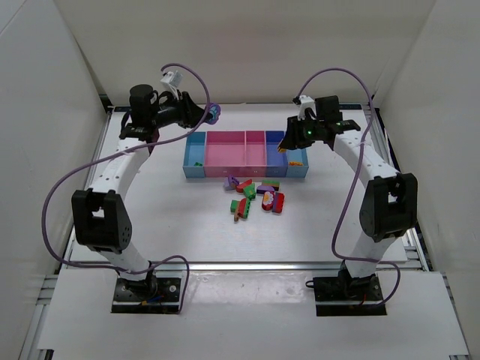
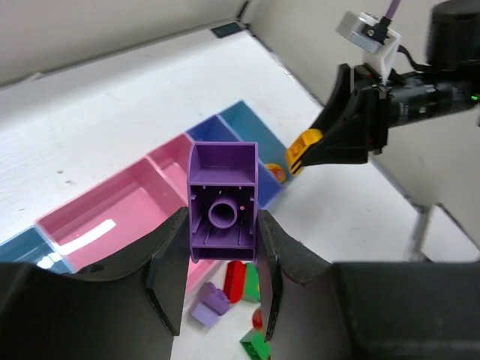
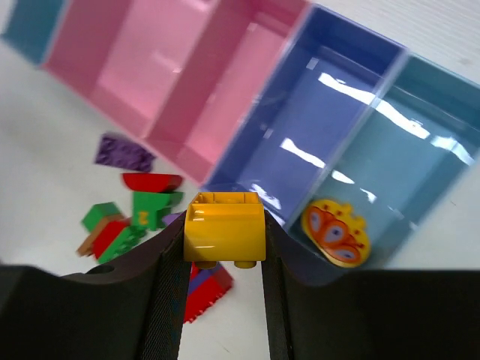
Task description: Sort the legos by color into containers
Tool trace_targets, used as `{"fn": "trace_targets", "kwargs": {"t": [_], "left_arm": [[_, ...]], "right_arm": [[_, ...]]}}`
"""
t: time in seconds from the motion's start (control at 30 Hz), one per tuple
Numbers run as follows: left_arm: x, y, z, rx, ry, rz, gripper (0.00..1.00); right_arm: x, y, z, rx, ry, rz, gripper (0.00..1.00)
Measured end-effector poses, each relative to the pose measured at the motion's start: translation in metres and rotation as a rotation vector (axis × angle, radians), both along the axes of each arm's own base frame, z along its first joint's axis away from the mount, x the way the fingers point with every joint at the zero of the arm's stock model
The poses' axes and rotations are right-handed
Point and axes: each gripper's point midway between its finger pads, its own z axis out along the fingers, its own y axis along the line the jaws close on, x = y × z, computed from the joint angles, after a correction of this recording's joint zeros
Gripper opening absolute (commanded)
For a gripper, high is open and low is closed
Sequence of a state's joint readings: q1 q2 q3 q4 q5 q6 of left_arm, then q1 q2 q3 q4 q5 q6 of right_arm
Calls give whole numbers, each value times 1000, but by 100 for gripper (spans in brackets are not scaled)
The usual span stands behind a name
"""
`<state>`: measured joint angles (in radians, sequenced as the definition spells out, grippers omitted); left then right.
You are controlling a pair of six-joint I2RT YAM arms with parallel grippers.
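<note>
My left gripper is shut on a purple lego and holds it high, behind the left end of the containers. My right gripper is shut on a yellow lego above the front wall of the darker blue bin. The row runs light blue, wide pink, narrow pink, darker blue, light blue. A green lego lies in the left light blue bin. A yellow-orange patterned piece lies in the right light blue bin. Several loose red, green and purple legos lie in front of the bins.
White walls close in the table on three sides. Purple cables loop from both arms. A grey rail runs along the table's right edge.
</note>
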<state>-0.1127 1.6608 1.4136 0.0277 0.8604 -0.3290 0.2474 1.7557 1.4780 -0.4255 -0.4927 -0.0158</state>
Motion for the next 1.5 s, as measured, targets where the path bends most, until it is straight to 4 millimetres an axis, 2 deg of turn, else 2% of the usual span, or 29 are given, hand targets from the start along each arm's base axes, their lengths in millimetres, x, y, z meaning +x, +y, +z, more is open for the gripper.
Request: {"fn": "trace_targets", "kwargs": {"t": [0.17, 0.43, 0.5, 0.53, 0.57, 0.7, 0.77, 0.9, 1.0, 1.13, 1.23, 1.33, 1.4, 1.5], "left_arm": [[2, 7, 4, 79, -36, 111, 10], [9, 16, -9, 146, -21, 185, 10], [8, 15, -11, 153, -16, 183, 10], [7, 14, -12, 156, -15, 180, 10], [6, 13, -13, 161, -15, 175, 10], [5, 2, -11, 189, -29, 148, 10], [6, -5, -9, 202, -46, 134, 10], [8, -18, -9, 218, -52, 101, 13], [15, -34, -12, 222, -37, 59, 13], [25, -61, -32, 233, 7, -3, 14], [33, -87, -48, 243, 47, -62, 14], [42, -112, -65, 254, 77, -111, 15], [43, -126, -79, 265, 103, -140, 16], [39, -142, -99, 287, 150, -179, 16]], "right_arm": [[12, -26, -13, -127, -3, -136, 0], [23, -55, -28, -269, -16, -250, 0], [25, -60, -34, -301, -16, -258, 4], [26, -61, -38, -313, -14, -259, 19], [27, -63, -41, -325, -12, -260, 28], [28, -66, -57, -356, 13, -253, 54], [29, -67, -65, -367, 29, -252, 62], [29, -67, -72, -376, 42, -248, 90], [34, -64, -64, -367, 19, -239, 94], [35, -64, -45, -354, -22, -247, 97], [34, -68, -15, -343, -88, -274, 97], [27, -76, 31, -312, -185, -312, 97], [21, -83, 53, -293, -230, -338, 97], [16, -102, 71, -282, -264, -385, 97]]}}
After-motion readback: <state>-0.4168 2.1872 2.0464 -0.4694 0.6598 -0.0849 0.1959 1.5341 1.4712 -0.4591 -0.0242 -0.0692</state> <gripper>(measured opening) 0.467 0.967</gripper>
